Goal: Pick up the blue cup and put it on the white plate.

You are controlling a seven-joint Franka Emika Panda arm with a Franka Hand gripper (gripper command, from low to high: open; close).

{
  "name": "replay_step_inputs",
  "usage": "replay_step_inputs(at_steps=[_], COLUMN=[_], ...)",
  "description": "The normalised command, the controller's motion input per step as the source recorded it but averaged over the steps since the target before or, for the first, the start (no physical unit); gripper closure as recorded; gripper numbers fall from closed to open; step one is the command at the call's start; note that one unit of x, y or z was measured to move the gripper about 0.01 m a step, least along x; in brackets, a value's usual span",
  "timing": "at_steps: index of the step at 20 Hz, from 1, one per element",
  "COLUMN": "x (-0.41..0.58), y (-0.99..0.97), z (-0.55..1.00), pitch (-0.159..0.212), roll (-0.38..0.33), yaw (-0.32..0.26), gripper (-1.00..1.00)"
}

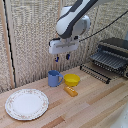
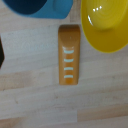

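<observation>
A wooden table [image 1: 95,102] stands before a woven wall, and on it the cup [image 1: 54,78] sits upright just beside a yellow bowl [image 1: 72,79], with an orange block [image 1: 71,91] lying near both. The plate [image 1: 27,104] lies well apart from the cup, toward the exterior view's left. The gripper [image 1: 62,58] hangs in the air above the cup and bowl, holding nothing, its two fingers apart.

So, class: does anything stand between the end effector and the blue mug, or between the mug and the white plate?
Nothing visible does. The end effector hangs in open air above the small glossy blue mug. Only bare wooden table lies between the mug and the large round white plate. The yellow bowl sits beside the mug.
</observation>
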Motion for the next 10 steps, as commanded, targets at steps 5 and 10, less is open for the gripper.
replay_step_inputs(at_steps=[5, 10], x=[0.503, 0.533], y=[0.0, -0.01], z=[-0.35, -0.31], pitch=[0.058, 0.031], roll=[-0.032, -0.022], yaw=[0.069, 0.082], gripper=[-1.0, -1.0])
